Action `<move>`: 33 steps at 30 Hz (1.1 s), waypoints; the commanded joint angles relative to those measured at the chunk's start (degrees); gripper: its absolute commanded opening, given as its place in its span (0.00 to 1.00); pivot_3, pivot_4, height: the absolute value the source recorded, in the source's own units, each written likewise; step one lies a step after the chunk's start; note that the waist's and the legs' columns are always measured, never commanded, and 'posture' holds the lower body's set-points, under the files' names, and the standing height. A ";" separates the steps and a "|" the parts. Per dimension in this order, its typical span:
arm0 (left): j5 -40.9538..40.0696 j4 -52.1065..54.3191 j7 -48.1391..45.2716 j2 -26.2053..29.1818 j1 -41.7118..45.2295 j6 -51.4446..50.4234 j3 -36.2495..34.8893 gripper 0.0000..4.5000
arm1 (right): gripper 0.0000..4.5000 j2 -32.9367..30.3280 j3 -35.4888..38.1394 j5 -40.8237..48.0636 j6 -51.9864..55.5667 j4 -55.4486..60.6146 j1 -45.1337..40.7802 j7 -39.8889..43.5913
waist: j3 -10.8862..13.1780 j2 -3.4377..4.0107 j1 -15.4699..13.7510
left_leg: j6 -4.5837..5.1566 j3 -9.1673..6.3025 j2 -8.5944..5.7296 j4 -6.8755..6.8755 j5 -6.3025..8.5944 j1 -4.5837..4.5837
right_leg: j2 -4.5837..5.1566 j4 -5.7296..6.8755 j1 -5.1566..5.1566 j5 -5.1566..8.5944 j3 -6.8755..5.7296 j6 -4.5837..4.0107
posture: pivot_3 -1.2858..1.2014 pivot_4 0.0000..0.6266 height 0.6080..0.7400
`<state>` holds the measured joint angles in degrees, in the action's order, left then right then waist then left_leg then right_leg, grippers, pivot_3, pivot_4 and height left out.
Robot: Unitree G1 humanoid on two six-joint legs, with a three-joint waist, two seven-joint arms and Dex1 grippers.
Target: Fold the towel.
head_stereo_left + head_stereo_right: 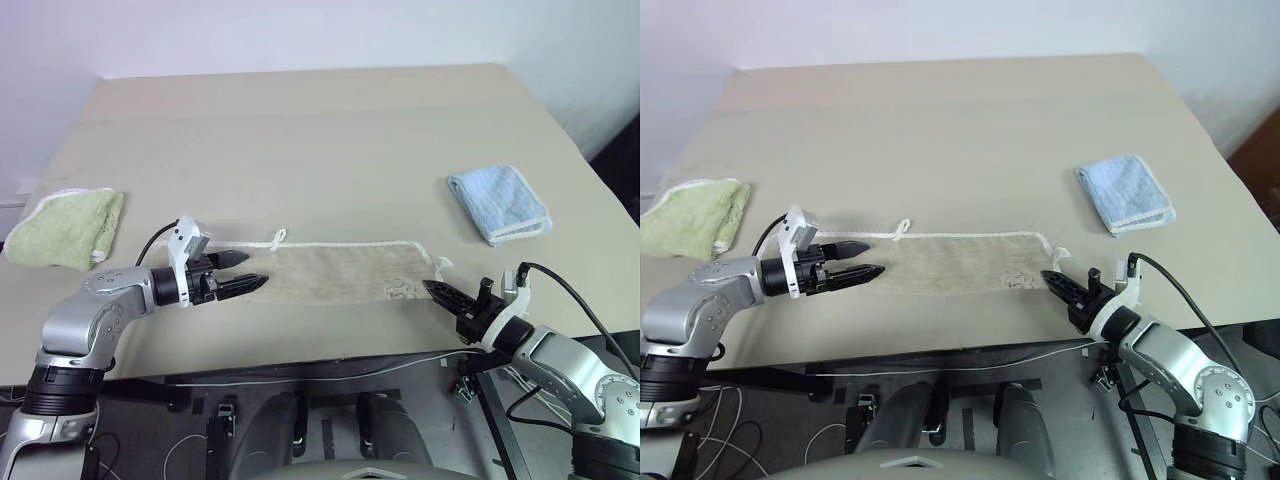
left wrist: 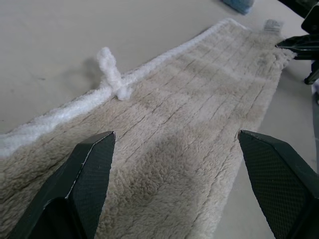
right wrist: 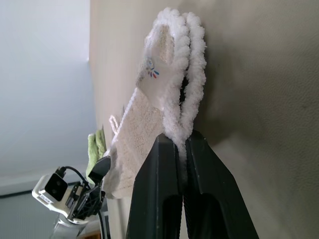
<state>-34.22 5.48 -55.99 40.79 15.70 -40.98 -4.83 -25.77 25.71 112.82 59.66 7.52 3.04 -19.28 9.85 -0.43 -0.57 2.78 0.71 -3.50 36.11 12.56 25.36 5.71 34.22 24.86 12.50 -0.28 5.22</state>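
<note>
The towel (image 1: 340,272) lies spread along the surface's (image 1: 300,140) near edge. The right claw (image 3: 182,149) pinches its right end; the left claw (image 1: 243,271) hangs wide over the left end. It should pinch there before both lift together. The far middle is free; green cloth (image 1: 65,228) and blue cloth (image 1: 498,203) sit aside.

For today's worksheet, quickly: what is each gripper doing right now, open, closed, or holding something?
Left gripper: open, fingers spread over the beige towel's left end, holding nothing.
Right gripper: shut on the beige towel's white edge at its right end.
</note>
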 commanded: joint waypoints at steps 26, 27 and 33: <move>1.09 -0.31 -1.51 0.27 1.50 1.66 0.15 0.92 | 0.01 -28.84 -2.01 -13.23 7.25 4.89 -10.11 29.02 | 0.00 -0.01 -0.10 | 0.18 0.14 0.07 0.16 -0.06 0.01 | 0.02 0.02 -0.06 -0.01 0.00 0.02 | 0.52 0.24 1.00; 1.11 -0.15 -1.41 0.26 1.33 1.68 0.13 0.92 | 0.01 -29.03 -3.65 -13.88 7.62 5.78 -11.79 29.38 | 0.00 -0.01 -0.08 | 0.18 0.15 0.07 0.17 -0.06 0.01 | 0.02 0.02 -0.06 -0.01 0.00 0.02 | 0.52 0.24 1.00; 1.24 0.49 -0.67 -0.09 1.04 1.75 0.17 0.92 | 0.01 -25.58 -13.92 -18.92 8.26 8.00 -20.26 30.81 | 0.00 -0.01 0.14 | 0.17 0.15 0.09 0.14 -0.06 0.01 | 0.02 0.04 0.00 -0.02 0.00 0.02 | 0.52 0.24 1.00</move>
<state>-33.06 4.24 -56.91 40.49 16.53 -40.29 -3.65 -52.33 13.42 94.97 67.74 13.59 -16.02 10.13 9.86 -0.44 -0.44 2.96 0.87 -3.41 36.24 12.50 25.38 5.74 34.25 24.87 12.48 -0.28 5.24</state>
